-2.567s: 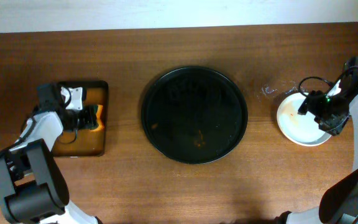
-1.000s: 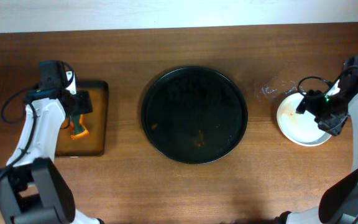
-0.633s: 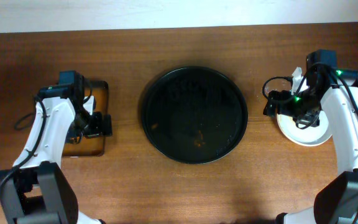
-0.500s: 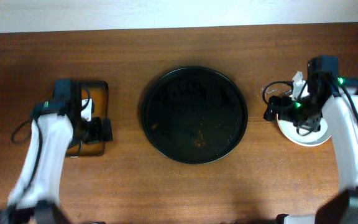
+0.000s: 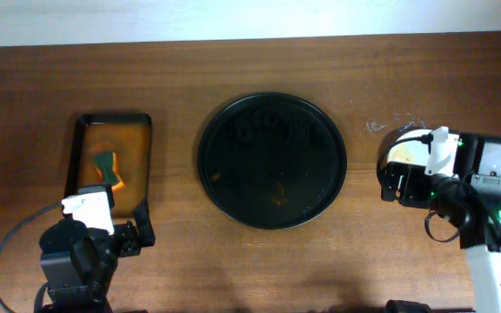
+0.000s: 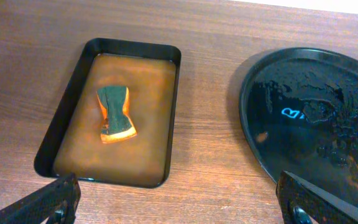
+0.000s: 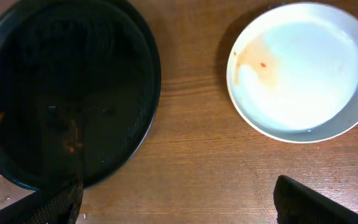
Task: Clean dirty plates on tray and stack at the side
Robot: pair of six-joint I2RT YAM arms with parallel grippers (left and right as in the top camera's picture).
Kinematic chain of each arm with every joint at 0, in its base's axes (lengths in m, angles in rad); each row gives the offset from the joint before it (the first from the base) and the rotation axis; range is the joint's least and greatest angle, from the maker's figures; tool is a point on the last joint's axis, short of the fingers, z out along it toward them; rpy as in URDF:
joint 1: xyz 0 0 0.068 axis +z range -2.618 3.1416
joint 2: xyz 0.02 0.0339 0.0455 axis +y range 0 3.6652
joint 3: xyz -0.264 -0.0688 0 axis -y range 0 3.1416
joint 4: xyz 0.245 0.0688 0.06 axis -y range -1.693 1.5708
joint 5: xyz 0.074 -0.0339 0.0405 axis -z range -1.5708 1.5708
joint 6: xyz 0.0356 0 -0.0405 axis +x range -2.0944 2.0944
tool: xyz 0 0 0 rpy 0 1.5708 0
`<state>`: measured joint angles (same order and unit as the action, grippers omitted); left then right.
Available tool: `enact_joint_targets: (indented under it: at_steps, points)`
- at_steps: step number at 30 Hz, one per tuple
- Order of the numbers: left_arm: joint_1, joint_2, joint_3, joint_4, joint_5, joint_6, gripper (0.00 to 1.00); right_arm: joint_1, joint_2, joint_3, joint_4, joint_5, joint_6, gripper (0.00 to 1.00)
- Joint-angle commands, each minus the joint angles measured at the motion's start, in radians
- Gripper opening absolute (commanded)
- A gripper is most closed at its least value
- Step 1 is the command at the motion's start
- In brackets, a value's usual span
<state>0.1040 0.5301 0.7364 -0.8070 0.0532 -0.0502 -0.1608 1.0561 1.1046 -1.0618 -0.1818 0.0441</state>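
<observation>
The round black tray [image 5: 272, 161] lies mid-table, wet, with small orange specks and no plates on it; its edge shows in the left wrist view [image 6: 316, 118] and the right wrist view [image 7: 61, 87]. To its right one white plate [image 7: 303, 71] with a red-orange smear rests on the wood, mostly hidden overhead by my right arm [image 5: 459, 174]. I cannot tell if other plates lie under it. My left gripper [image 6: 179, 210] hangs open and empty above bare wood between the two trays. My right gripper [image 7: 179, 208] is open and empty too, short of the plate.
A rectangular black tray [image 5: 114, 165] of brownish liquid sits at the left, with an orange-and-green sponge [image 6: 115, 114] lying in it. My left arm [image 5: 83, 252] is near the front edge at the left. Water drops glint on the wood behind the plate [image 5: 377, 126].
Both arms pulled back toward the front edge and up. The left gripper moved off the sponge tray, the right one off the plate, and both jaws opened wide.
</observation>
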Motion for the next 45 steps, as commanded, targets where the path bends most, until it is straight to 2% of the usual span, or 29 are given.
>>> enact_joint_targets:
  at_steps: [1,4,8,14,18,19,26,29,35,45]
  points:
    - [0.001,-0.004,-0.01,0.002,0.011,-0.003,0.99,0.003,0.055,-0.011,0.001,0.013,-0.011,0.99]
    - [0.001,-0.004,-0.01,0.002,0.011,-0.002,0.99,0.004,0.087,-0.011,0.003,0.013,-0.011,0.99]
    - [0.001,-0.004,-0.01,0.002,0.011,-0.003,0.99,0.011,-0.008,-0.011,0.004,0.017,-0.011,0.99]
    - [0.001,-0.004,-0.01,0.002,0.011,-0.003,0.99,0.249,-0.295,-0.092,0.258,0.153,-0.014,0.99]
    - [0.001,-0.004,-0.01,0.002,0.011,-0.003,0.99,0.266,-0.483,-0.298,0.467,0.138,-0.014,0.99]
    - [0.001,-0.004,-0.01,0.002,0.011,-0.003,0.99,0.266,-0.584,-0.424,0.571,0.118,-0.014,0.99]
    - [0.001,-0.004,-0.01,0.002,0.011,-0.003,0.99,0.265,-1.027,-0.976,1.087,0.103,-0.01,0.99]
    - [0.001,-0.004,-0.01,0.002,0.011,-0.002,0.99,0.265,-1.05,-1.097,1.246,0.104,-0.011,0.99]
    - [0.001,-0.004,-0.01,0.002,0.011,-0.003,0.99,0.264,-1.043,-1.099,0.991,0.111,-0.07,0.99]
    - [0.001,-0.004,-0.01,0.002,0.011,-0.003,0.99,0.264,-1.043,-1.099,0.99,0.111,-0.07,0.99]
